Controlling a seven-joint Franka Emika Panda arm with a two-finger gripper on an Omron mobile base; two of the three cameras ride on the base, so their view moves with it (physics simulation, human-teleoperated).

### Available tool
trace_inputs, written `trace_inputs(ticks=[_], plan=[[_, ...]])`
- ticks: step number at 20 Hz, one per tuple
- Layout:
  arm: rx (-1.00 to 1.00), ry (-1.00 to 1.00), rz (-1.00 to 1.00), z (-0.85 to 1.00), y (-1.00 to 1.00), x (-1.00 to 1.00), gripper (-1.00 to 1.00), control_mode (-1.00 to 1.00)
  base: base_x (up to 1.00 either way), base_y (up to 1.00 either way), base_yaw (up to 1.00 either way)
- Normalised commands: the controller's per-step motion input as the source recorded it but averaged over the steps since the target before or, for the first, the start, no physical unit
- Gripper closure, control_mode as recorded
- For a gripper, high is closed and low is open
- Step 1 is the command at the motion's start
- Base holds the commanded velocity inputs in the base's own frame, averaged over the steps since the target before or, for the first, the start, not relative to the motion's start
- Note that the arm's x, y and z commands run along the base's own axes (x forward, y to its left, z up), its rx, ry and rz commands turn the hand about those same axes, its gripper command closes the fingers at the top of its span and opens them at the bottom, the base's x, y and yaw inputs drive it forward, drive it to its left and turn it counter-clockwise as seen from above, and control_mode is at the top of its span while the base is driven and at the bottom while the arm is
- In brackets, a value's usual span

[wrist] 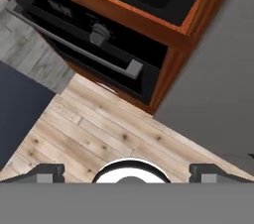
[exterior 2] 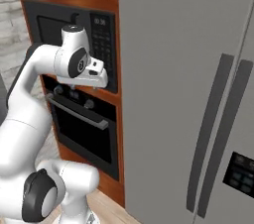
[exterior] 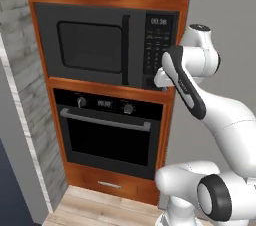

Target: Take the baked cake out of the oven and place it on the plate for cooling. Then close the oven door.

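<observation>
Your gripper (wrist: 127, 171) is spread wide open, holding and touching nothing, just hanging over the wood floor (wrist: 99, 134). The oven door (wrist: 84, 52) sits shut up around 11 o'clock in the hand view.

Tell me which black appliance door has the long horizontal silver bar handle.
The lower black wall oven door, below the dark microwave, whose handle runs vertically.

One oven (exterior: 107, 132) with two knobs (exterior: 81, 102), one microwave (exterior: 107, 45), one fridge (exterior 2: 198, 94).
</observation>
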Motion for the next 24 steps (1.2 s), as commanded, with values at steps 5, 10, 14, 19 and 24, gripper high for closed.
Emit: trace_inputs(ticks=[5, 10, 14, 19, 24], plan=[[0.00, 0.00, 0.00, 0.00, 0.00, 0.00, -1.00, 1.00, -0.28, -0.52, 0.28], [0.00, 0.00, 0.00, 0.00, 0.00, 0.00, -1.00, 1.00, 0.00, -0.21, 0.19], [-0.17, 0.00, 0.00, -0.25, 0.26, 0.02, -1.00, -1.00, 0.00, 0.00, 0.00], [-0.30, 0.00, 0.01, -0.65, 0.61, 0.16, -1.00, -1.00, 0.00, 0.00, 0.00], [-0.19, 0.00, 0.07, -0.64, 0.76, 0.29, -1.00, -1.00, 0.00, 0.00, 0.00]])
